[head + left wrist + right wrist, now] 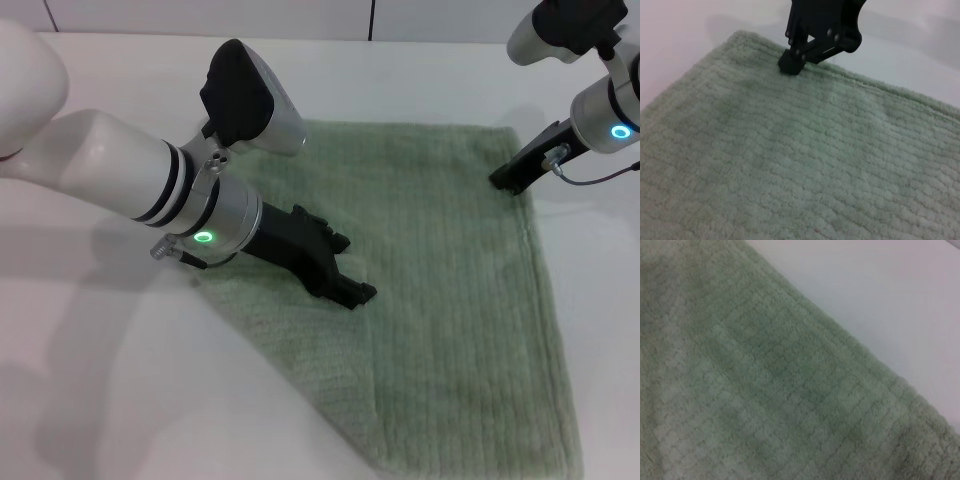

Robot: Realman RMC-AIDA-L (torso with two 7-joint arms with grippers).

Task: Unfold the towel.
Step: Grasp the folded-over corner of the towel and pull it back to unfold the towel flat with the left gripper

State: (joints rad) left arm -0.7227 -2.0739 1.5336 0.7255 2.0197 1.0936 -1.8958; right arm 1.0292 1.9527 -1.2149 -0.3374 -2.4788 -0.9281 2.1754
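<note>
A: Head view puts the towel (440, 290) flat on the white counter (120, 400), sage-green and ribbed, spread wide across the middle and right of the scene.

B: Is it fully open?

A: Not quite, I judge. Its near-left side runs as a long diagonal with a raised ridge inside it, which reads as a corner folded under or over. The far edge and right edge lie straight.

B: Where are the arms?

A: The left gripper (352, 290) sits low over the towel's left-centre, black fingers wide apart and angled down at the cloth; they don't pinch any pile yet. The right gripper (505, 180) touches down at the far-right corner, and the left wrist view shows its tip (790, 64) pressing the hem; whether it grips is unclear.

B: What's left?

A: Probably opening that diagonal fold and flattening it.
</note>
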